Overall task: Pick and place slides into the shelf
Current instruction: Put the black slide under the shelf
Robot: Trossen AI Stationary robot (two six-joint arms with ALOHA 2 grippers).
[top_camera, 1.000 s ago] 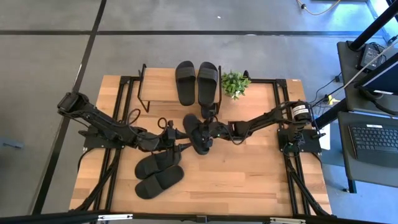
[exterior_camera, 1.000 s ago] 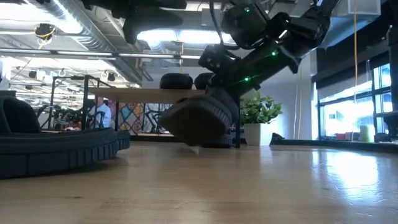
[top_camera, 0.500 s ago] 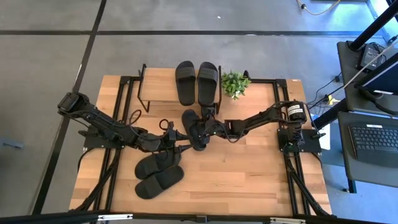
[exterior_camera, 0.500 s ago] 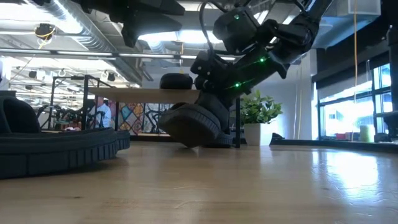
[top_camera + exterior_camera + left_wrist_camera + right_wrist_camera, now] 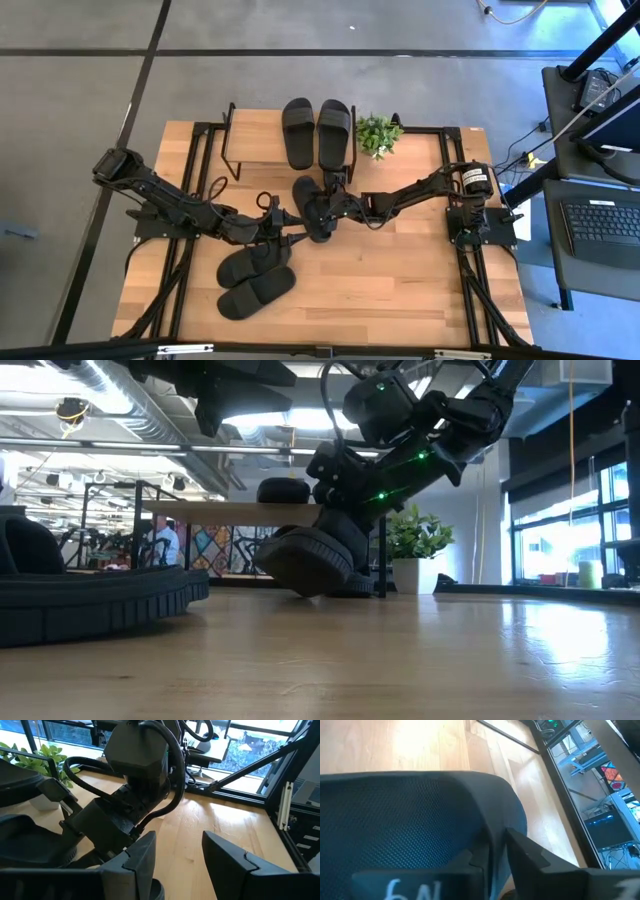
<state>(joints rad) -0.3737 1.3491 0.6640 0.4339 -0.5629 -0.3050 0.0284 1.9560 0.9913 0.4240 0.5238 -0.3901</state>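
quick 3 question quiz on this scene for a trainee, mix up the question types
1. True or false: two slides lie side by side on top of the shelf.
2. Which gripper is shut on a slide near the table's middle? A) the left gripper B) the right gripper C) neither
3. Fill in: two more slides lie on the table in front of the ______ arm.

Key
1. True.
2. B: the right gripper clamps the slide by its strap, and the low view shows it tilted, clear of the table. The left gripper's fingers are spread on nothing.
3. Left.
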